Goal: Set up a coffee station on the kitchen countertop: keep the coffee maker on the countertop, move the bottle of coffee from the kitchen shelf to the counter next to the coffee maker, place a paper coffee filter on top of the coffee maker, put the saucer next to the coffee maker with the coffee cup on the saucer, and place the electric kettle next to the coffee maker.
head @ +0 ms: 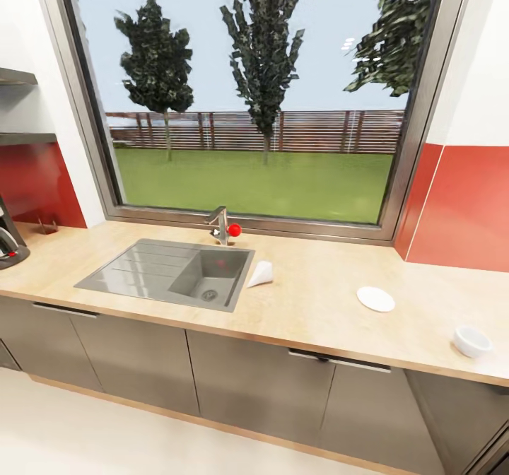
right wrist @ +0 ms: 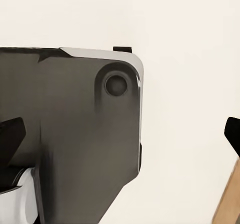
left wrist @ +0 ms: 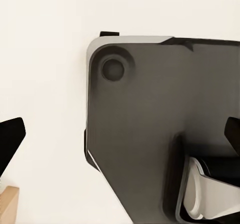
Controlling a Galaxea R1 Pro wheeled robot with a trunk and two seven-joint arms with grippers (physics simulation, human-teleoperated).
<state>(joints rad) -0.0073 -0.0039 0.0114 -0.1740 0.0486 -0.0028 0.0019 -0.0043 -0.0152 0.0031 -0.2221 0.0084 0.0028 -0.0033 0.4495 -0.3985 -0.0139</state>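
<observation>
Your white paper cone filter [head: 261, 274], flat white saucer [head: 375, 299] and small white cup [head: 471, 341] lie scattered on the pale wooden countertop [head: 318, 298], well apart from the black coffee maker [head: 10, 243]. Both claws hang wide and empty, apparently parked for travel.

The left gripper [left wrist: 120, 134] fingertips [left wrist: 11, 138] stand spread wide apart above the robot's dark base [left wrist: 145, 134] and pale floor [left wrist: 45, 59].

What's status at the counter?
Both pincers spread, empty, above the robot base. Coffee maker far left; filter, saucer, cup unplaced on countertop. Sink sits between.
</observation>
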